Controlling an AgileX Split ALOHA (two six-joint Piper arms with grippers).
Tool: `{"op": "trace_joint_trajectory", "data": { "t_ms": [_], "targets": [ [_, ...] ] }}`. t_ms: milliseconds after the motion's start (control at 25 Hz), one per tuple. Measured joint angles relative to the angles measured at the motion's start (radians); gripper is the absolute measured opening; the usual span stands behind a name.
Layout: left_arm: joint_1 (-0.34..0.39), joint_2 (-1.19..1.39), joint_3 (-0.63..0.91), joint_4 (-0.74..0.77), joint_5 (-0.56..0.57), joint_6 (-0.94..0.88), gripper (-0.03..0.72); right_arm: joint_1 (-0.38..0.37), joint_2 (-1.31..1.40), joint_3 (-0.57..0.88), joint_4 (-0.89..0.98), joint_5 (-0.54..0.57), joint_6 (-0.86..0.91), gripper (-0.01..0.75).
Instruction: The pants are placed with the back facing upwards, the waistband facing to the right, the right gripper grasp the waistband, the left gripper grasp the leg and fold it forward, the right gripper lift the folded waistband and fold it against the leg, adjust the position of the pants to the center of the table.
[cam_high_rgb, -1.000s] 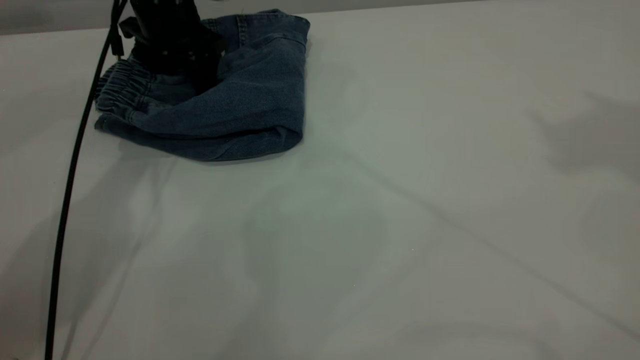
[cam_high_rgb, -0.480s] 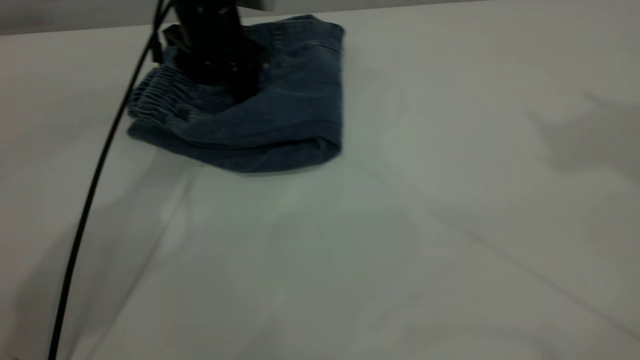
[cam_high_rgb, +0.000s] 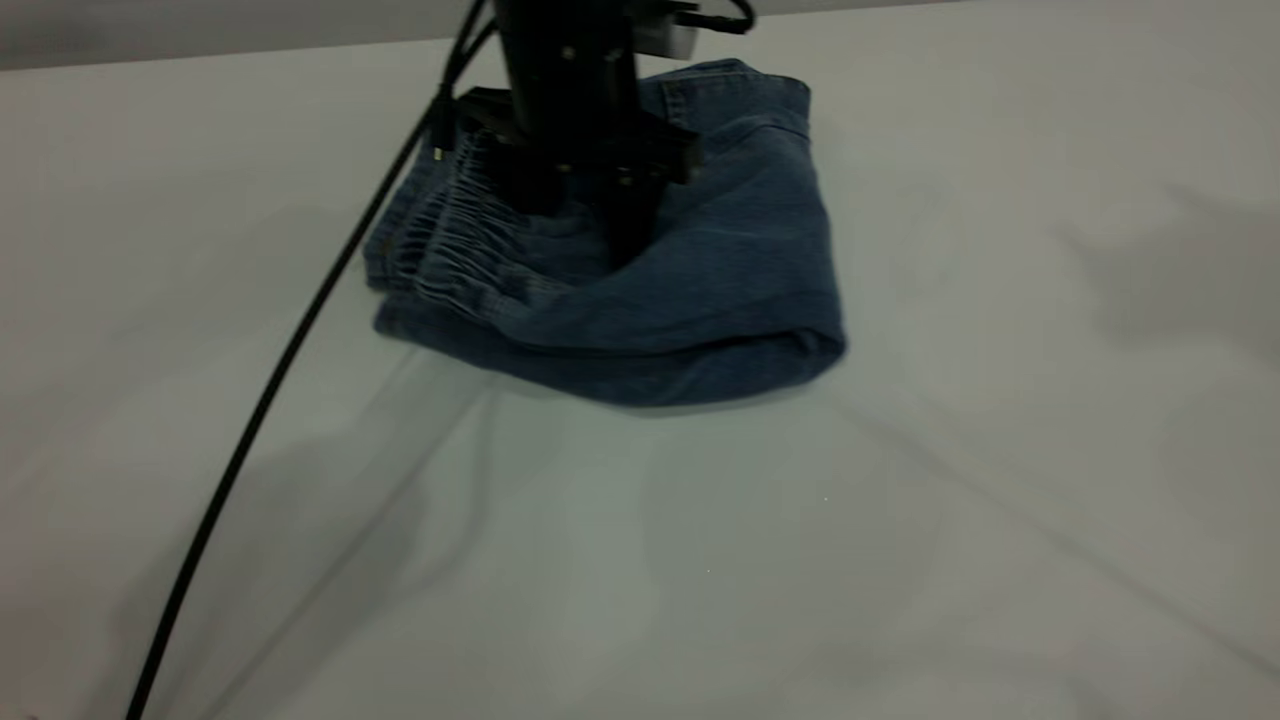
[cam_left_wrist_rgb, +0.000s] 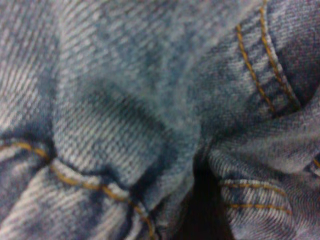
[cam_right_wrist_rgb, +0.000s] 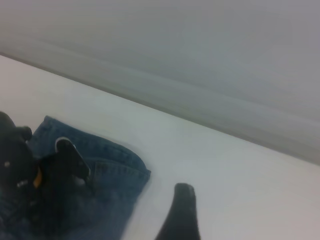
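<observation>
Folded now, the pants (cam_high_rgb: 690, 280) lie as a thick blue denim bundle toward the far side of the table (cam_high_rgb: 900, 520), a little left of its middle in the exterior view. The waistband (cam_high_rgb: 440, 240) shows at the bundle's left edge — gathered, ruched, its ridges running in close rows. A smooth fold of denim drapes across the front and right, ending in a rounded doubled edge at the near right corner. Along the far edge a stitched seam and a flat hem are visible. No print shows on any face turned to the cameras.

My left gripper (cam_high_rgb: 620, 235) stands straight down on the bundle just right of the waistband, its dark body upright and one finger (cam_high_rgb: 628, 225) pressed into the cloth. Its cable (cam_high_rgb: 290, 350) trails down to the near left across the table. I cannot tell whether it is wide or closed on the denim; my left wrist view is filled with cloth alone — weave, orange double stitching (cam_left_wrist_rgb: 260, 60) and a dark crease between folds.

My right gripper is raised well off to the side; only one dark fingertip (cam_right_wrist_rgb: 181, 212) shows in its own view, above bare table beside the far corner of the pants, so its spread cannot be told either.
</observation>
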Motion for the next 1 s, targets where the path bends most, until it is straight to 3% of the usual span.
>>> {"op": "trace_joint_trajectory", "data": {
  "t_ms": [160,480,1000],
  "targets": [
    [-0.039,0.0,0.0,-0.001,0.0,-0.087,0.497,0.0,0.0,0.0,0.0,0.0,0.0,0.573],
    [-0.049,-0.023,-0.063,0.004,-0.001,-0.074,0.497,0.0,0.0,0.0,0.003,0.0,0.0,0.573],
    [-0.048,-0.262,-0.115,-0.007,0.002,0.088,0.497,0.0,-0.046,0.0,0.07,0.028,-0.028,0.573]
  ]
}}
